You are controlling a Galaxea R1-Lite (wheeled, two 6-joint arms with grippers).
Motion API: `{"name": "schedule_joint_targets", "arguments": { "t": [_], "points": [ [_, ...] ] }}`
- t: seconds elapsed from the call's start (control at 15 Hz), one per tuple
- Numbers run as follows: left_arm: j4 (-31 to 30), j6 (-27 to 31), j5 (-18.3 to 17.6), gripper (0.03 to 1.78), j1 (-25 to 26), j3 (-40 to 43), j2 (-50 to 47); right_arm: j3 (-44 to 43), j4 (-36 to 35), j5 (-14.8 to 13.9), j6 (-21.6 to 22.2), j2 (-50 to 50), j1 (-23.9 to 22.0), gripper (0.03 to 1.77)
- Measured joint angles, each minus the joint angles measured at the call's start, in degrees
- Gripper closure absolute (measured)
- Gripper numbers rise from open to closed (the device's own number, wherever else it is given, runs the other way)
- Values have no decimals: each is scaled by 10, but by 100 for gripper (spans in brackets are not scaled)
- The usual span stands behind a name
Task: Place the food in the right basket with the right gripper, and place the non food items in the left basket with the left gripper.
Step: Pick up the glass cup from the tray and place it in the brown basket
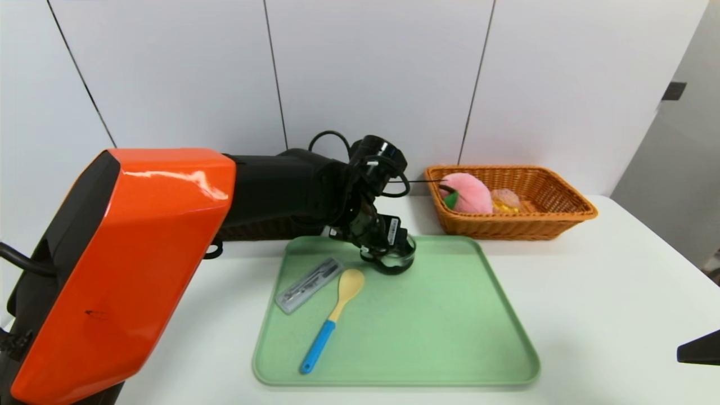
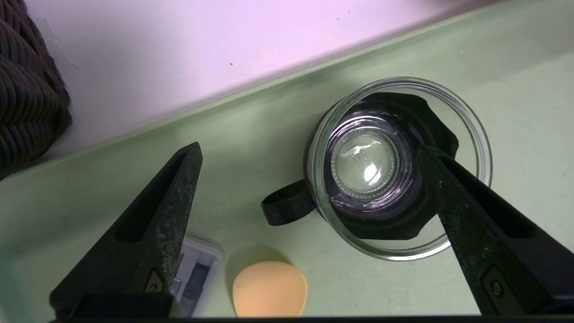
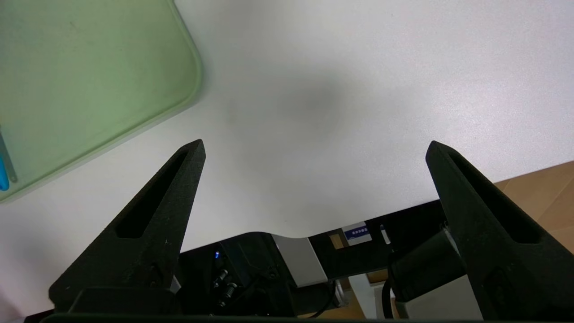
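The left tool [image 2: 309, 152], fingers apart, hung over a glass cup [image 2: 399, 168] at the far edge of the green tray [image 1: 450, 337], one finger inside its rim (spoon [image 1: 332, 318] and case [image 1: 309, 284] lay alongside). The right tool [image 3: 314, 148] stood apart above the bench [image 3: 336, 89].
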Motion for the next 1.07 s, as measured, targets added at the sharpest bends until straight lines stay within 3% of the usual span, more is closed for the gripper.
{"name": "schedule_joint_targets", "arguments": {
  "t": [1.07],
  "points": [
    [15, -7, -12, 12, -2, 1, 13, 0, -2, 0, 0, 2, 0, 10]
  ]
}}
